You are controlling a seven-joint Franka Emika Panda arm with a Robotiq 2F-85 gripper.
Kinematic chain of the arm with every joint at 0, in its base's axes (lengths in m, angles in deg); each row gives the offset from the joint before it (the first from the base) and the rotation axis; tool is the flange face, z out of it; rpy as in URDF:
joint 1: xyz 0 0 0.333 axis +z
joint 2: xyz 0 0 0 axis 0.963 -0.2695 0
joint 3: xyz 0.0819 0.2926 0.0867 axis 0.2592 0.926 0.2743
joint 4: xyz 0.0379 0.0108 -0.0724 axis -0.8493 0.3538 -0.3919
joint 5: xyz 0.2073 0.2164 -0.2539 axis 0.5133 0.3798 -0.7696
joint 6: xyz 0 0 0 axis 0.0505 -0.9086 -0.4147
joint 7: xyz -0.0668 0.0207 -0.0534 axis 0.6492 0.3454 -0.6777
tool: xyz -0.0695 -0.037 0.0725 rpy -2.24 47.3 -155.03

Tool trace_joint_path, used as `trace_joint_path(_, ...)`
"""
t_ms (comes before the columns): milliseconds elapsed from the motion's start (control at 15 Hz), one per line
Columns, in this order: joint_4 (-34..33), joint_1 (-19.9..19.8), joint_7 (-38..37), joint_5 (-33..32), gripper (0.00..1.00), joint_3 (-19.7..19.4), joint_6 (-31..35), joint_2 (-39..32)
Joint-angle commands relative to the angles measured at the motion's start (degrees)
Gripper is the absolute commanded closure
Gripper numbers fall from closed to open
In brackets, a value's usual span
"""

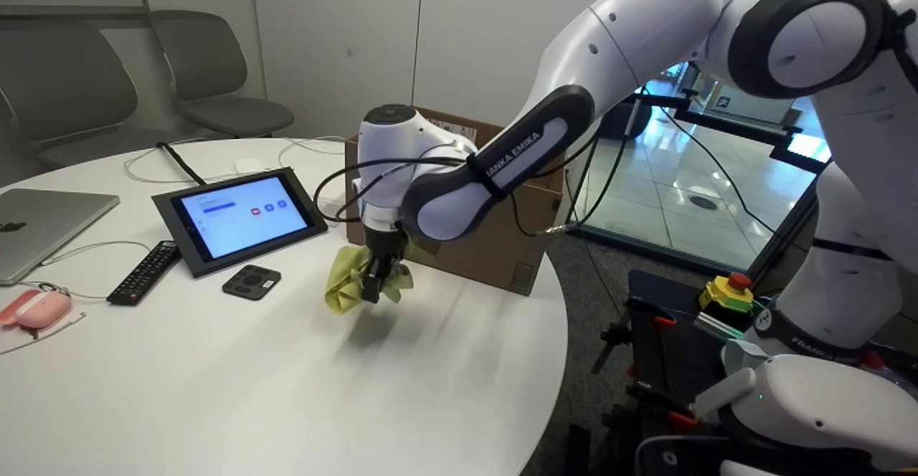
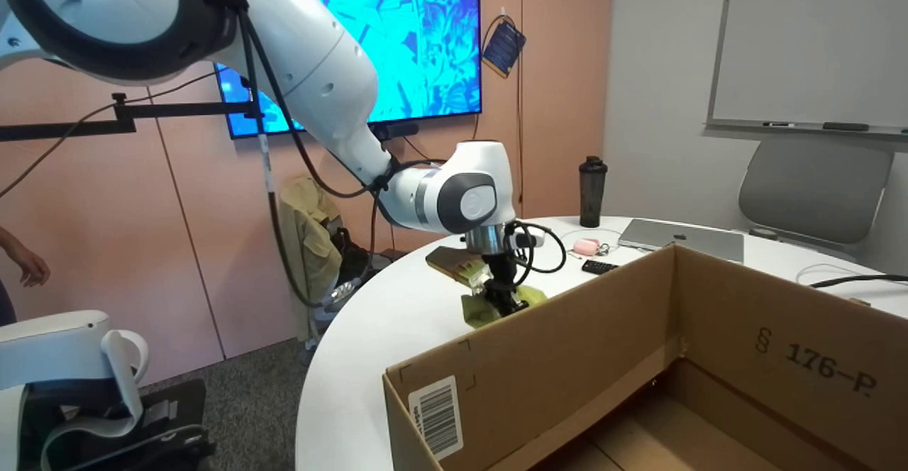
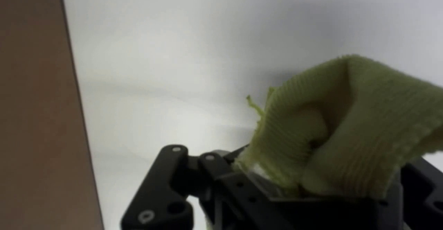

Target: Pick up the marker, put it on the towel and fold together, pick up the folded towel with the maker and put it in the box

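A closed laptop (image 1: 54, 226), black remote (image 1: 144, 273) and lit tablet (image 1: 242, 216) rest at left on the worktop (image 1: 272, 397) in an exterior view, gray chairs (image 1: 202, 56) far behind.

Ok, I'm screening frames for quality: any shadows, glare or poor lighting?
In an exterior view, a soft shadow on the table under the towel, and bright glare on the floor; in the wrist view, the box is dim, the table pale with blurred shadows.

one yellow towel (image 3: 363, 129), one box (image 2: 553, 364), one tool (image 1: 373, 288), one tablet (image 1: 242, 214), one laptop (image 1: 51, 224), two grey chairs (image 1: 204, 60)
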Motion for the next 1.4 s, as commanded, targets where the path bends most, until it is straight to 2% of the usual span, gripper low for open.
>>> trace_joint_path(0, 9.0, -1.0, -1.0, 1.1, 0.93, -0.6, 2.8, 11.5)
trace_joint_path(400, 17.2, -5.0, -7.5, 3.3, 0.93, -3.5, 6.5, 26.1)
trace_joint_path(667, 20.3, -7.5, -14.3, 1.7, 0.93, -7.3, 7.8, 31.4)
trace_joint_path(1067, 23.4, -10.7, -27.4, -1.4, 0.93, -12.8, 11.5, 33.1)
trace_joint_path(1333, 23.7, -10.0, -41.9, -8.4, 0.93, -17.0, 15.5, 31.2)
